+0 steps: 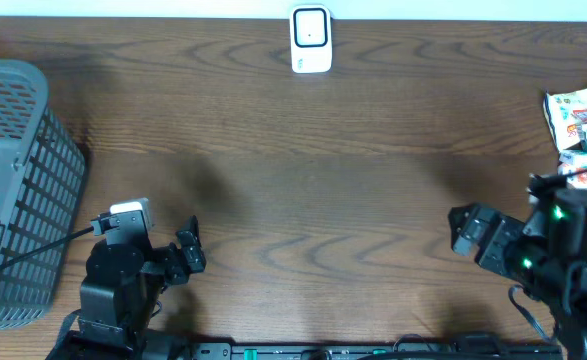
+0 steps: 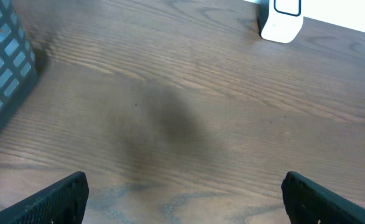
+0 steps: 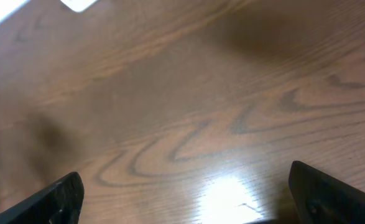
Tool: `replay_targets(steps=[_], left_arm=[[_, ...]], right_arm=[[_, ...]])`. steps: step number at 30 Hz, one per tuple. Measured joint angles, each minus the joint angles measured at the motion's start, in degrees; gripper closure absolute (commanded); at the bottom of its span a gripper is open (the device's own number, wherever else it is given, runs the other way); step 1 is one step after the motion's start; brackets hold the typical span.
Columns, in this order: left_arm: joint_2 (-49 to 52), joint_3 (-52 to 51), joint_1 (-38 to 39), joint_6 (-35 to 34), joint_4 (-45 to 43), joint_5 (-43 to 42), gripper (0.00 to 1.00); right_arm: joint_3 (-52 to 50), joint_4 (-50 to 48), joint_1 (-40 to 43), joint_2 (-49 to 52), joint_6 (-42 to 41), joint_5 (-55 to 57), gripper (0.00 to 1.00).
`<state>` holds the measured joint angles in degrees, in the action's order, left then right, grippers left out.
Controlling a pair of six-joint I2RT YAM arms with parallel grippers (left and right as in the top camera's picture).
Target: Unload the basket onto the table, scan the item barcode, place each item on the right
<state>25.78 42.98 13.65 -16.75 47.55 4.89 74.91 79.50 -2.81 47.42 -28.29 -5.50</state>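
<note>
Left gripper (image 1: 193,246) & right gripper (image 1: 459,230) gape wide, empty, over brown wood table (image 1: 313,180). White boxy scanner (image 1: 311,40) far edge; colourful snack packet (image 1: 581,118) far rt.

- The table (image 1: 323,180) is dark brown wood with a wavy grain, and its far edge meets a pale strip
- A grey basket (image 1: 13,170) with slatted walls stands on the left end, partly cut off by the frame
- A small white scanner (image 1: 311,40) stands upright at the middle of the far edge, well apart from the basket
- Printed packets (image 1: 583,112) in white, red and green lie at the right edge, reaching out of view
</note>
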Motion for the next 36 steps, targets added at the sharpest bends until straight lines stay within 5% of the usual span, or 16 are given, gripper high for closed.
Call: replay_targets(steps=[10, 28, 36], left_arm=[[0.0, 0.0, 0.0, 0.0, 0.0, 0.0, 0.02], [0.0, 0.0, 0.0, 0.0, 0.0, 0.0, 0.02], [0.0, 0.0, 0.0, 0.0, 0.0, 0.0, 0.03]], right_arm=[[-4.2, -3.5, 4.5, -9.4, 0.0, 2.8, 0.01], [-41.3, -38.9, 5.6, -32.7, 6.1, -5.1, 0.01], [-50.6, -44.2, 5.2, -44.8, 6.7, -7.7, 0.01]])
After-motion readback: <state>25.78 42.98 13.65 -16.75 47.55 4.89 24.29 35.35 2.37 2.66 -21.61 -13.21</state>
